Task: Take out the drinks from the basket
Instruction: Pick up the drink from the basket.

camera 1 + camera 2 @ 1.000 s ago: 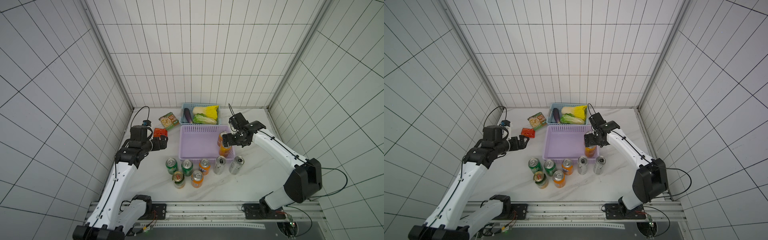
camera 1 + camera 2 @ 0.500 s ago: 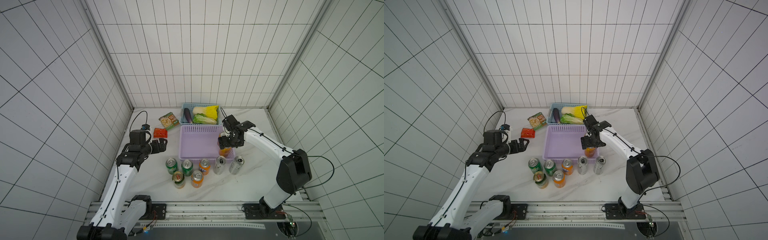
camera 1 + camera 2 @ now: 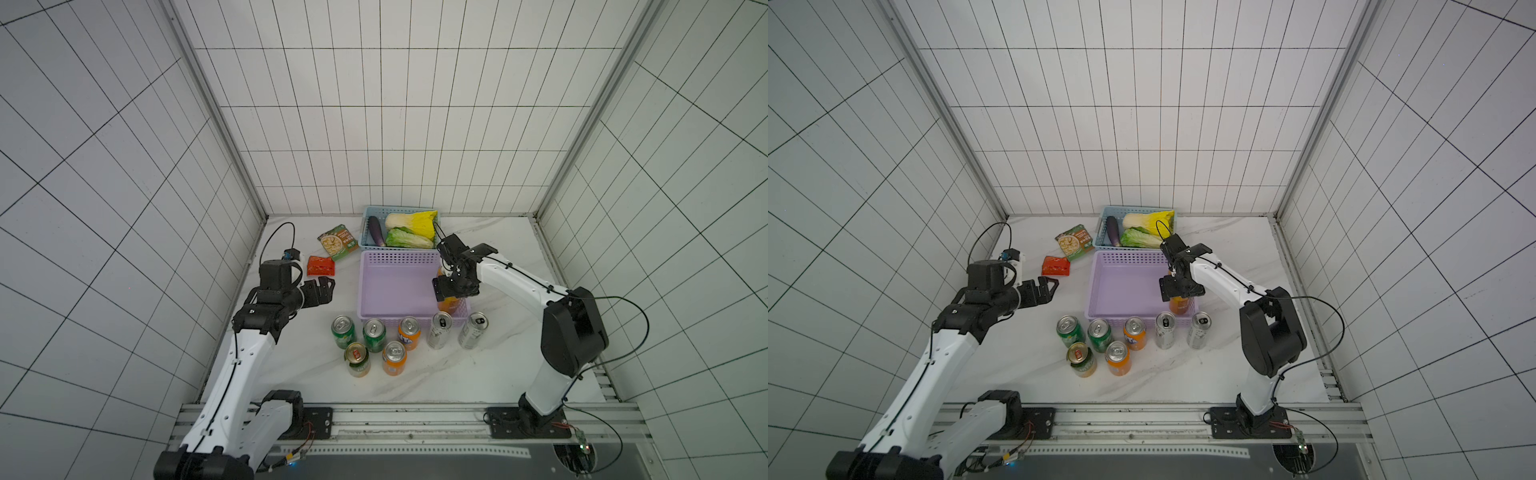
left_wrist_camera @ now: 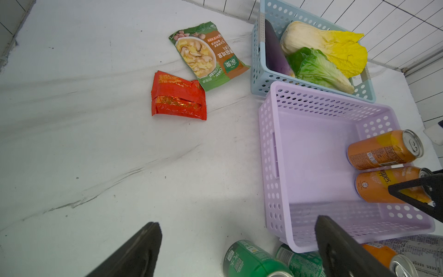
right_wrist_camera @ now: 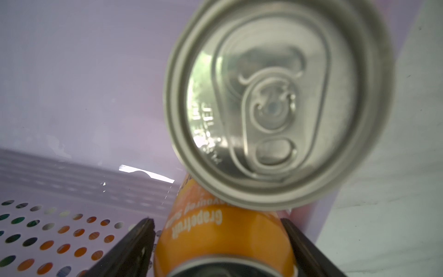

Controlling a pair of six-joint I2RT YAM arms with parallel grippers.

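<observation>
— Change on record, largest first?

— Entry one, right arm (image 3: 519, 282): it has swung in over the basket (image 3: 395, 291) and dropped to its right-hand end. Entry two, right gripper (image 5: 217, 224): the jaws have drawn in from wide and now flank one orange can (image 5: 225, 249) standing on the basket floor. Contact looks close, but a firm hold cannot be told.

— Bearing on the task?

— Seven drinks (image 3: 409, 332) stand upright on the table (image 3: 415, 374), in front of the basket. Two orange ones remain inside: the flanked one and a second can (image 5: 278, 103) standing beside it. Judged: the eighth pick is at its closing stage, with one more to follow.

— Pose?

— Right arm: stretched forward and inward, wrist bent down into the basket. Left arm (image 3: 249, 353): raised and left of the basket, near the red packet (image 4: 178, 99). Left gripper (image 4: 237, 221): fingers wide apart, empty.
</observation>
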